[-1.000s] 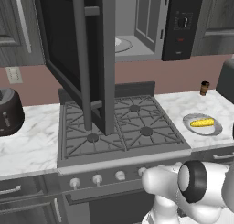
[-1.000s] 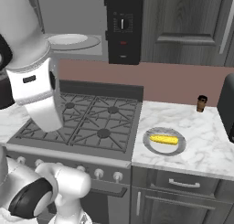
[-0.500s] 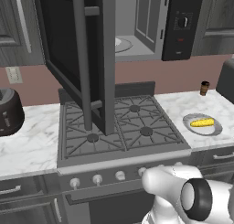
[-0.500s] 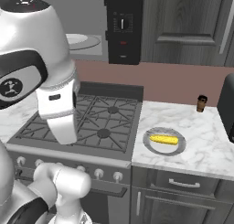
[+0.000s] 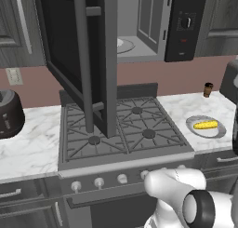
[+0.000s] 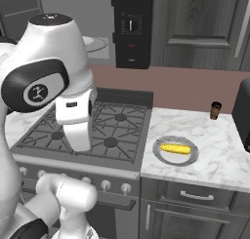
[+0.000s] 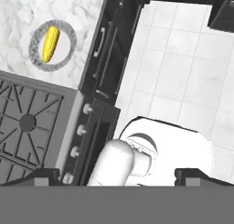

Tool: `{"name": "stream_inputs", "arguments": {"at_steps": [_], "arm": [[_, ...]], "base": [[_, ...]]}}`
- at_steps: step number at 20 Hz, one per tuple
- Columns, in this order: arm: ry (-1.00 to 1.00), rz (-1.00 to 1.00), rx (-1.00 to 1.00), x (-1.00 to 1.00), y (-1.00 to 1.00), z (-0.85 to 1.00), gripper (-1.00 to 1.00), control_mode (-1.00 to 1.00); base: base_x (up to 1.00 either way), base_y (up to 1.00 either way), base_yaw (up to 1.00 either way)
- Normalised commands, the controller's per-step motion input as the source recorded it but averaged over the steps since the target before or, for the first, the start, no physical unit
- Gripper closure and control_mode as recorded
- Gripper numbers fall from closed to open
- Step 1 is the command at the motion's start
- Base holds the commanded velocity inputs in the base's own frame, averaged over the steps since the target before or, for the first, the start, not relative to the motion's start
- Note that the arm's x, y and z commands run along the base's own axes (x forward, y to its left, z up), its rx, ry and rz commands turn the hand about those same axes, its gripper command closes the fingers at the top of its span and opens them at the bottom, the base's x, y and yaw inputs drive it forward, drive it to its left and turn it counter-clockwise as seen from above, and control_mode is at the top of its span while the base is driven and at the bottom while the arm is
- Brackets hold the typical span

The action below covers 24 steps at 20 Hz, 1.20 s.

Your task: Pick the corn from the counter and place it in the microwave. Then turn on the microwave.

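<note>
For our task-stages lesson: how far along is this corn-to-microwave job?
Done: the microwave door hangs open. In hand: nothing; the gripper is open, high above the floor. Left: the corn lies on its plate on the counter, awaiting pickup, loading and switching on.

Microwave (image 5: 139, 27) door swung wide over stove (image 5: 125, 129), blocking approach from stove's left; cavity reachable from right of door. Counter (image 6: 215, 150) right of stove mostly free: plate (image 6: 163, 156) near stove, small brown bottle (image 6: 215, 110) at back wall.
</note>
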Motion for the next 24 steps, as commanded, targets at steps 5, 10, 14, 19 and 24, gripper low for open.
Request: {"name": "stream_inputs", "arguments": {"at_steps": [5, 10, 14, 19, 24], "arm": [[0.08, -0.06, 0.02, 0.38, -0.18, -0.17, -1.00, -1.00], [0.03, -0.03, 0.03, 0.36, -0.26, -0.24, -1.00, -1.00], [0.00, -0.01, 0.00, 0.32, -0.21, -0.38, -1.00, -1.00], [0.00, -0.01, 0.00, 0.32, -0.16, -0.39, -1.00, -1.00], [0.00, -0.01, 0.00, 0.36, -0.13, -0.32, -1.00, -1.00]], "base": [[0.00, 0.00, 0.00], [0.00, 0.00, 0.00], [0.00, 0.00, 0.00], [0.00, 0.00, 0.00], [0.00, 0.00, 0.00]]}}
